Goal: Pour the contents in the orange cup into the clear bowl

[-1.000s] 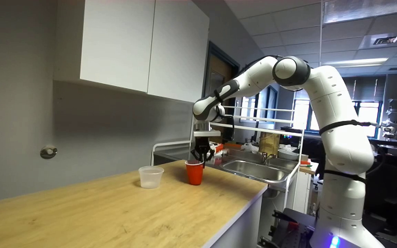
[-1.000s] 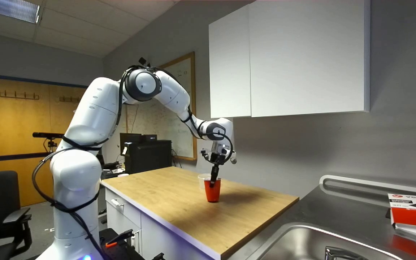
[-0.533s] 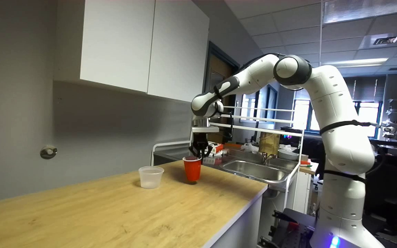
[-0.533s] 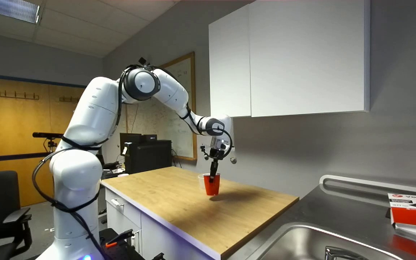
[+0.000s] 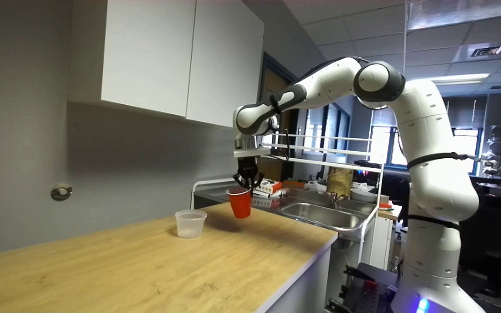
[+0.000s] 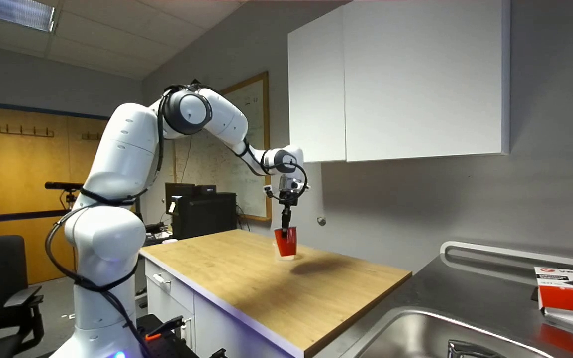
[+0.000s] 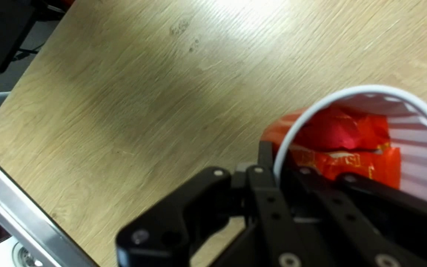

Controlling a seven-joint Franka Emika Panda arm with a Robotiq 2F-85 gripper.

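Observation:
The orange cup [image 5: 240, 205] hangs above the wooden counter, slightly tilted with its rim leaning toward the clear bowl's side. It also shows in an exterior view [image 6: 287, 243] and the wrist view [image 7: 281, 126]. My gripper [image 5: 249, 188] is shut on the cup's wall at the rim, one finger inside and one outside, as the wrist view shows [image 7: 277, 157]. The contents [image 7: 350, 161], red-orange wrapped pieces, lie inside the cup. The clear bowl [image 5: 190, 225] stands upright on the counter, left of the cup. In an exterior view the cup mostly hides the bowl [image 6: 285, 257].
The wooden counter [image 5: 146, 265] ends at a sink [image 5: 320, 213] on the right. White wall cabinets [image 5: 146, 56] hang above the counter's back. A white rack [image 5: 326, 161] stands behind the sink. A red and white box [image 6: 570, 293] lies beside the sink.
The cup was standing on the counter in my grip. My gripper has lifted it off and moved it up and a little toward the bowl's side. The cup now tilts slightly. The bowl has not moved.

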